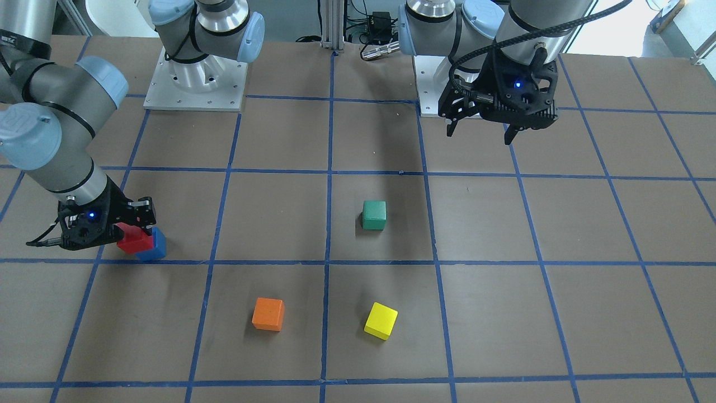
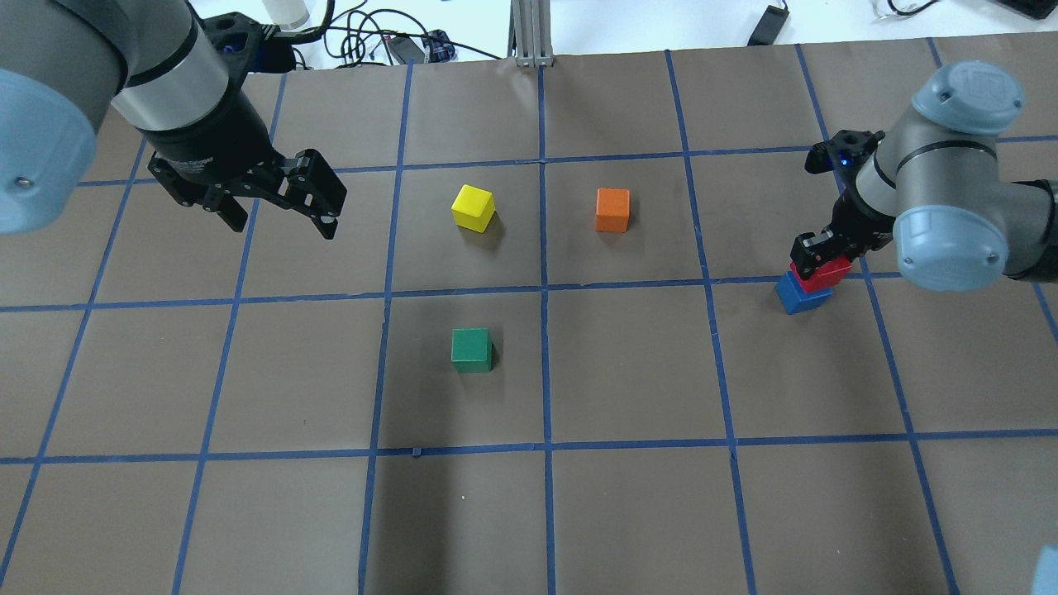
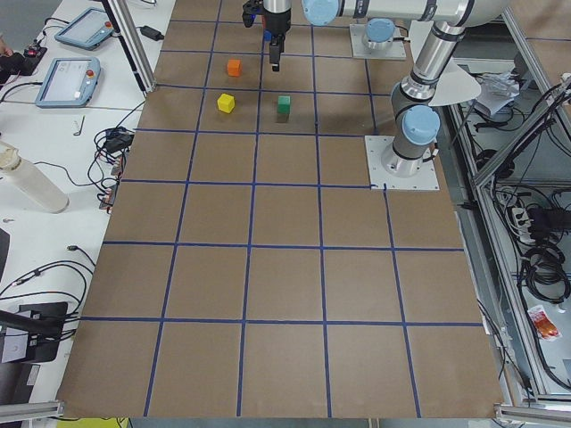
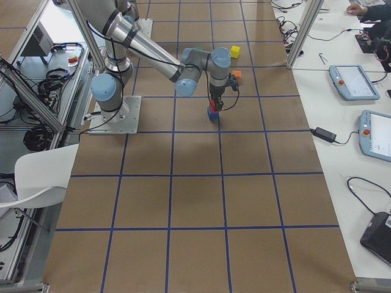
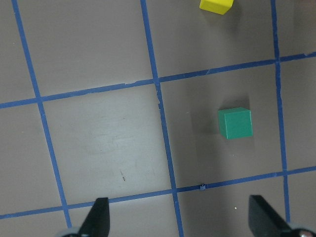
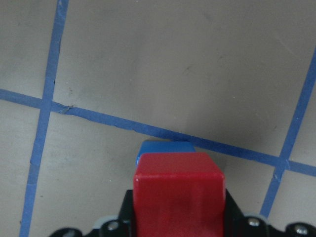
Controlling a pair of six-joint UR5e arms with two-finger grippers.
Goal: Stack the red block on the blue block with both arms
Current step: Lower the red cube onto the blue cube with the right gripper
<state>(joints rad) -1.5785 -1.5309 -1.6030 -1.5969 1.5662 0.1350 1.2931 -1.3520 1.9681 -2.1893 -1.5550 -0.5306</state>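
In the overhead view, the red block [image 2: 826, 277] is at the middle right of the frame, over the blue block [image 2: 798, 296] and shifted toward the upper right. Whether the two touch I cannot make out. The right end effector [image 2: 818, 263] straddles the red block. Above centre on the surface [image 2: 628, 496], the yellow cube [image 2: 474, 207] lies left of the orange cube [image 2: 612, 209]. The green cube [image 2: 471, 349] lies below the yellow one. The left end effector [image 2: 281, 227] hangs at upper left, well apart from all the cubes.

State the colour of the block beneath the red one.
Blue: the blue block sits under the red block, clearest in the overhead exterior view.
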